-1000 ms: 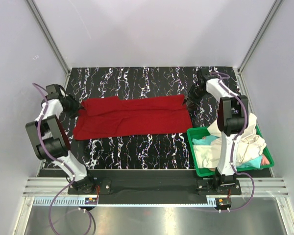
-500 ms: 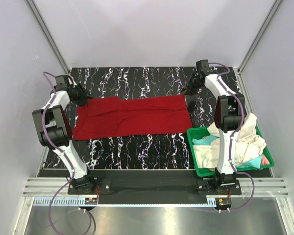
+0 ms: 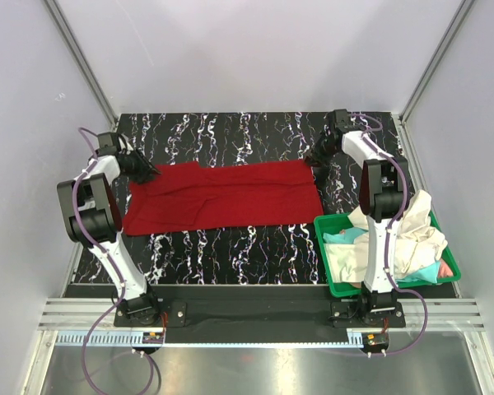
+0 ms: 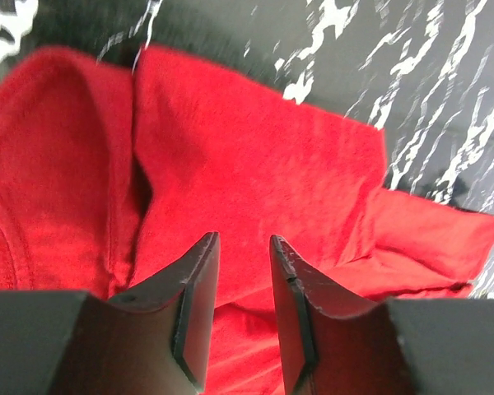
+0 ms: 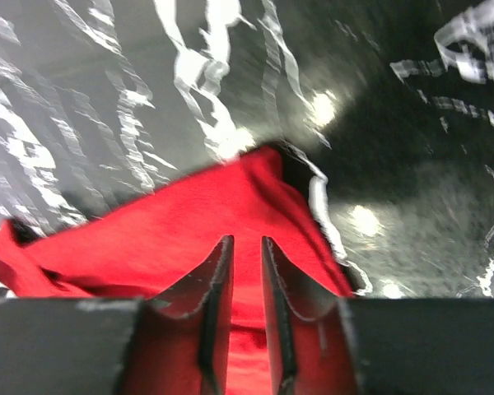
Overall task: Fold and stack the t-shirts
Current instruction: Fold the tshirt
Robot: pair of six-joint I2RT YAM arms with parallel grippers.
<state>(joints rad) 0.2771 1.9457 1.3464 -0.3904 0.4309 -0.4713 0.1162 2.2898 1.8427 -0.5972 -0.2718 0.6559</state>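
The deep red t-shirt [image 3: 222,196] lies spread flat across the middle of the black marbled bench [image 3: 230,247]. The left hand [image 3: 148,173] is at its far left corner and the right hand [image 3: 317,159] at its far right corner. Each has its fingers narrowly parted over red cloth, but whether either grasps it cannot be told. A cream-white shirt [image 3: 412,239] and a teal shirt [image 3: 343,236] lie heaped in the green bin [image 3: 344,290].

The deep red t-shirt [image 3: 222,195] lies spread between both sets of jaws, the left gripper [image 3: 146,172] at its far left corner and the right gripper [image 3: 317,160] at its far right corner, while nearer than the right jaws a green bin [image 3: 339,290] holds a cream-white shirt [image 3: 412,239], a teal shirt [image 3: 343,236] and a pinkish shirt [image 3: 446,268].
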